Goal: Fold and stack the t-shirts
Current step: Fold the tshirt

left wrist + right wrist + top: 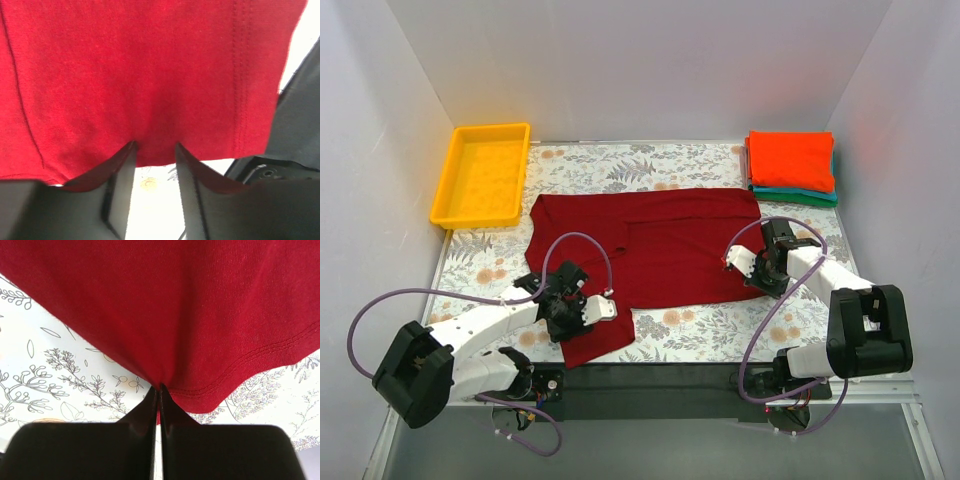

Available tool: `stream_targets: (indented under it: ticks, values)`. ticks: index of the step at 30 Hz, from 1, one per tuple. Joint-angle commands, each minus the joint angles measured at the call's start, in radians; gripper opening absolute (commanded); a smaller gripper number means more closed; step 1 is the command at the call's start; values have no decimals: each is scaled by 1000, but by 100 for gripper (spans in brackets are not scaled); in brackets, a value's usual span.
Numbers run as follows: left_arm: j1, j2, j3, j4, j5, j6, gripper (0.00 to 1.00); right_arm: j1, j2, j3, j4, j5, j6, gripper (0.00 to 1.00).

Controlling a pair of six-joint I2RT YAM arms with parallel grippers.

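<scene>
A: Where is the crimson t-shirt [670, 245] found?
B: Soft knit, spread crumpled across the bench's [660, 378] middle. Its stitched hem is pinched flat by the right gripper [159, 386]. The left gripper [155, 145] is parted narrowly around another edge.

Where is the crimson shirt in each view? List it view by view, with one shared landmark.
Top external: crimson shirt spread across the centre.
Left wrist: fills the upper frame, hem at the open left claw tips.
Right wrist: fills the upper frame, hem pinched in the shut right claw.
Shared landmark: the floral cloth under it.
</scene>
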Motion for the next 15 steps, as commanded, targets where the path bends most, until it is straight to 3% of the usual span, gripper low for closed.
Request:
stream_targets:
  ticks: [1,2,4,15]
  values:
    - [-33,25,-51,62,-75,-6,28,-5,41,2,-45,-32,-17,1]
    - [-36,28,-48,58,-86,-9,15,-5,41,9,-50,-36,-18,1]
    - [-36,14,-31,29,-83,-9,1,-3,27,17,-70,-38,-17,1]
    - [-24,-198,156,-269,-19,-66,0,-11,-152,29,-203,-32,-64,1]
